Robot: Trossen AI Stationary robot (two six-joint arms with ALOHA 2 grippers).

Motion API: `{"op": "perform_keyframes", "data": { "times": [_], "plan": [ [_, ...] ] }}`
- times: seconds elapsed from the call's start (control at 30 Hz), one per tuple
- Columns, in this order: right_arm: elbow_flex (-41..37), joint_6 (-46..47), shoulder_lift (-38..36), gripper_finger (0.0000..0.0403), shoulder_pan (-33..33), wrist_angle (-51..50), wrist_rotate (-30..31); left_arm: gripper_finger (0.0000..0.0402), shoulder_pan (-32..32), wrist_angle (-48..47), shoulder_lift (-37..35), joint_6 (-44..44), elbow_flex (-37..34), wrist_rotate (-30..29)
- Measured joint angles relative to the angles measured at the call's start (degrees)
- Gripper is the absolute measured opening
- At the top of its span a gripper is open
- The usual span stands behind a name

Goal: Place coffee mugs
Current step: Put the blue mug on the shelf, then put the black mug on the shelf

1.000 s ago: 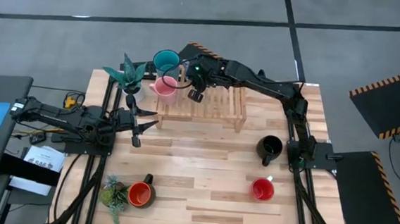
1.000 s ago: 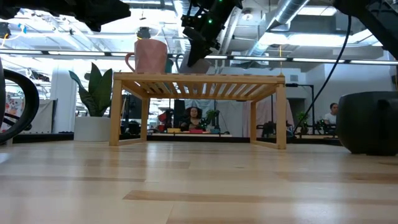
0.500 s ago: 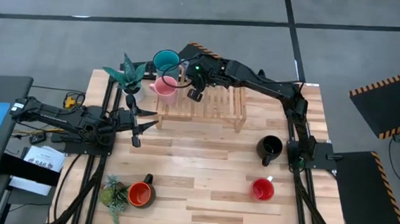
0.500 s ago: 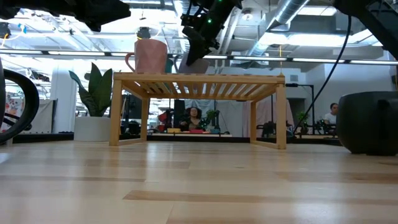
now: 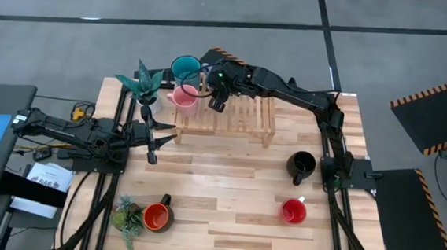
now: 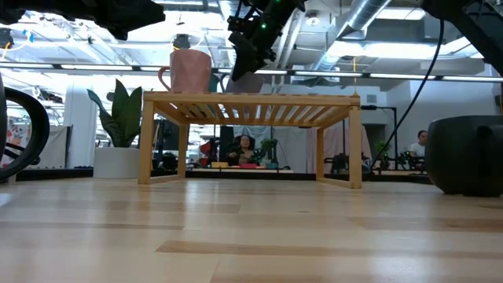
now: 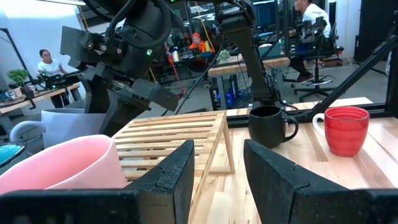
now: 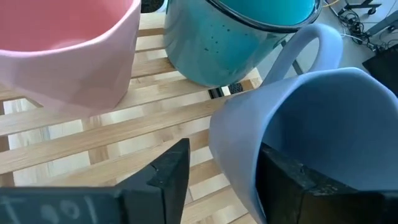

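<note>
Wooden slats make up the rack (image 5: 236, 114) at about twelve o'clock on the table (image 5: 227, 192), and going left to right: the left gripper (image 5: 154, 140) waits at nine o'clock, its fingers (image 7: 171, 180) apart and empty; an orange mug (image 5: 155, 215) sits at seven o'clock beside a small plant (image 5: 127, 214); a taller plant (image 5: 144, 85) stands at ten o'clock; the pink mug (image 5: 183, 97) and the teal mug (image 5: 185, 67) crowd the rack's left end; the right gripper (image 5: 218, 101) hangs over that end with the grey-blue mug (image 8: 323, 134) beneath it; a black mug (image 5: 303, 165) sits at three o'clock and a red mug (image 5: 294, 211) at four o'clock. In the right wrist view one finger (image 8: 171, 171) stands outside the grey-blue wall and the other inside it, with a gap showing on the outer side, so the fingers look parted around the wall rather than pinching it; I judge this the release of the third mug. To do it well, the hand should rise straight up so neither finger drags the wall or nudges the teal mug, which stands just beside the handle. From above, the gripper covers the grey-blue mug almost wholly; the low view hides its base behind the rack's top edge, so whether it sits flat on the slats I cannot tell.
</note>
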Motion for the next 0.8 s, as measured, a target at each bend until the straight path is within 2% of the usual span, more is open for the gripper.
{"op": "perform_keyframes", "data": {
  "times": [0.2, 0.8],
  "plan": [
    [0.1, -0.6, 0.0, 0.0194, 0.0, 0.9, 0.6, 0.0126, 0.0, 0.0, 0.0, 0.0, 0.0, 0.0],
    [7.9, -1.9, 0.1, 0.0193, -0.1, -3.1, 1.3, 0.0126, 0.0, -0.9, 0.0, -0.1, 0.0, 0.1]
  ]
}}
